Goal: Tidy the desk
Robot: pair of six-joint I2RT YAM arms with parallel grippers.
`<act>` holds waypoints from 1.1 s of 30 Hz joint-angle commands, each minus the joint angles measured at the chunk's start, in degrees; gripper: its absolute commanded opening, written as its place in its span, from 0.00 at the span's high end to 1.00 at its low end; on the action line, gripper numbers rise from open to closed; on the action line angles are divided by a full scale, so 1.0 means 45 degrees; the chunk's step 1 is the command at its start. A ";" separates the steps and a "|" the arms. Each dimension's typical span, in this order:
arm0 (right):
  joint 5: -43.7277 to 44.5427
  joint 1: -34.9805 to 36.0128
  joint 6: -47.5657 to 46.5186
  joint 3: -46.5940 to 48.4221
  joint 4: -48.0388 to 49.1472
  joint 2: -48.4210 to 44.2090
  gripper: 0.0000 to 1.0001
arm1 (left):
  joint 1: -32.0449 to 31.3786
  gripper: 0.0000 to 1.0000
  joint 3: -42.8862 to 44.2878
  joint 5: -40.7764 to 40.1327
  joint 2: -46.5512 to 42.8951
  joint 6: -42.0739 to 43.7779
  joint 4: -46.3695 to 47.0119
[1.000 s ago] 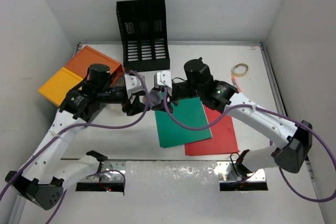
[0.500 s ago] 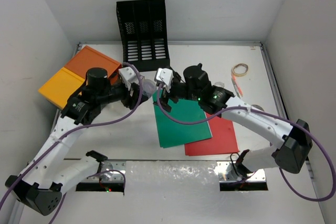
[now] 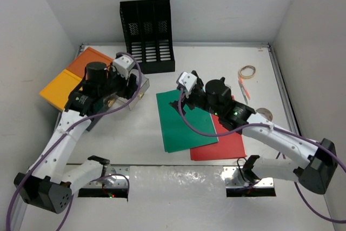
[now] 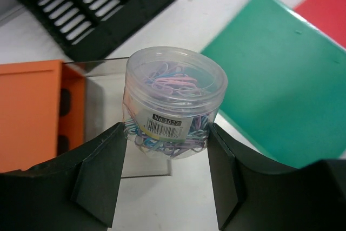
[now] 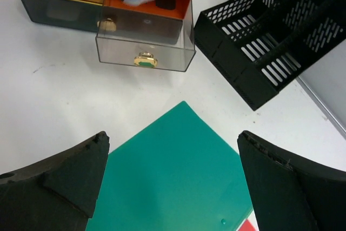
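Handover is done: your right jaws are off the clear jar of paper clips (image 4: 175,101) and stand wide and empty over the green folder (image 5: 173,187) mid-bench, while your left jaws, about half open, clamp the jar by its sides. They now hold it near the far left corner of the bench (image 3: 227,63), above the pulled-out clear drawer (image 5: 145,39) of the orange drawer box (image 3: 81,74). Lowering it in looks like the next move, with both folders left to file.

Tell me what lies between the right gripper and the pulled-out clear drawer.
In the right wrist view: a corner of the green folder under the right gripper, then bare white desk up to the clear drawer.
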 commanded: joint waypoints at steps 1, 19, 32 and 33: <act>0.0409 0.0005 0.0554 -0.0739 0.0879 -0.0913 0.01 | 0.0862 1.00 -0.0217 -0.0395 0.0187 0.0283 0.2071; 0.0155 0.0005 0.0749 -0.0918 0.0587 -0.0800 0.01 | 0.2035 1.00 -0.4260 -0.0083 0.1808 0.0636 0.9338; 0.0487 0.0005 0.0495 -0.0781 0.0469 -0.0135 0.01 | 0.2387 1.00 -0.4830 0.0134 0.3623 0.0148 1.1197; 0.0487 0.0005 0.0476 -0.0762 0.0469 -0.0076 0.01 | 0.2387 1.00 -0.4771 0.0133 0.3740 0.0187 1.1119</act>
